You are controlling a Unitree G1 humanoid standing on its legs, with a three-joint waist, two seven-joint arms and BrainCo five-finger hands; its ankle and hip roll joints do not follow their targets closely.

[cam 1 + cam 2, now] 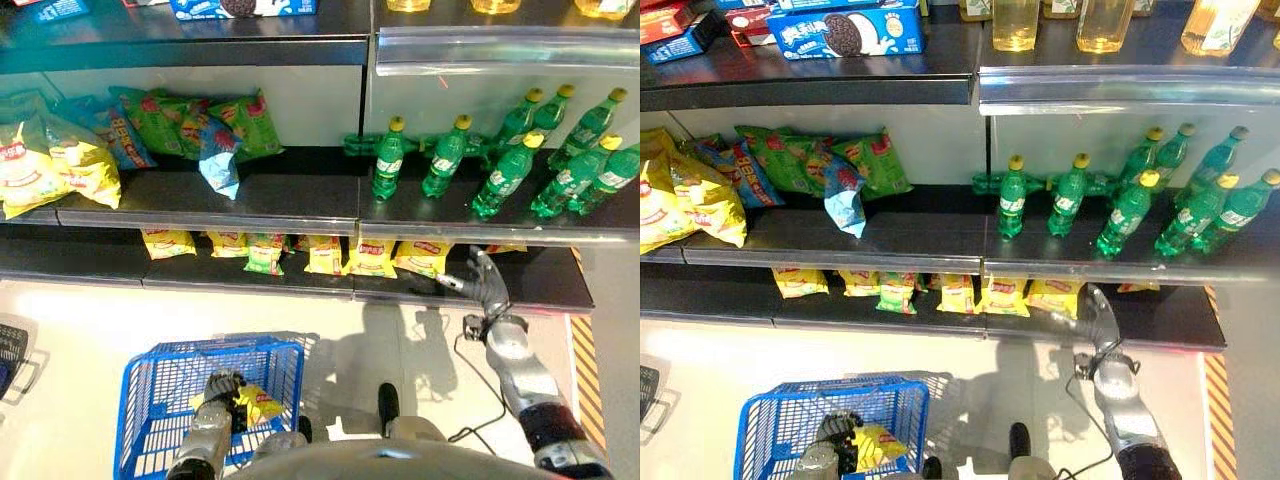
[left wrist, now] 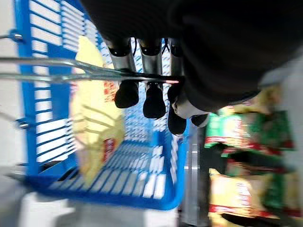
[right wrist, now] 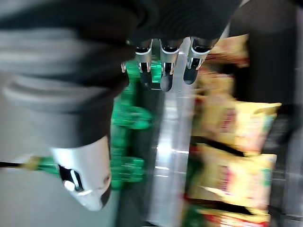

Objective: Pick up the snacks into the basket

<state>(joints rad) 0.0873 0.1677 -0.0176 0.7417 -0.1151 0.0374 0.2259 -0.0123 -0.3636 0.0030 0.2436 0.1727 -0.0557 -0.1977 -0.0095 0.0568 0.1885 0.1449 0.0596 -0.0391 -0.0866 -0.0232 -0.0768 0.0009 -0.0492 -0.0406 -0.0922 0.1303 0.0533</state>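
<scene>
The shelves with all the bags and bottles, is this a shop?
Probably a shop or a mock-up of one: dark shelves carry rows of yellow snack bags and green plastic bottles with yellow caps, and a blue wire shopping basket sits on the pale floor.

A blue plastic mesh basket (image 1: 150, 400) stands on the pale floor (image 1: 90, 320), holding one yellow snack packet (image 1: 258, 404). The left hand (image 1: 222, 392) is over the basket, just beside that packet (its finger pose is hard to read here). The right hand (image 1: 478, 282) reaches up to the front edge of the dark bottom shelf (image 1: 300, 285), near a row of yellow and green snack packets (image 1: 370, 257). On the shelf above, green plastic bottles with yellow caps (image 1: 505, 160) stand at the right, with green, blue and yellow snack bags (image 1: 150, 135) at the left.
</scene>
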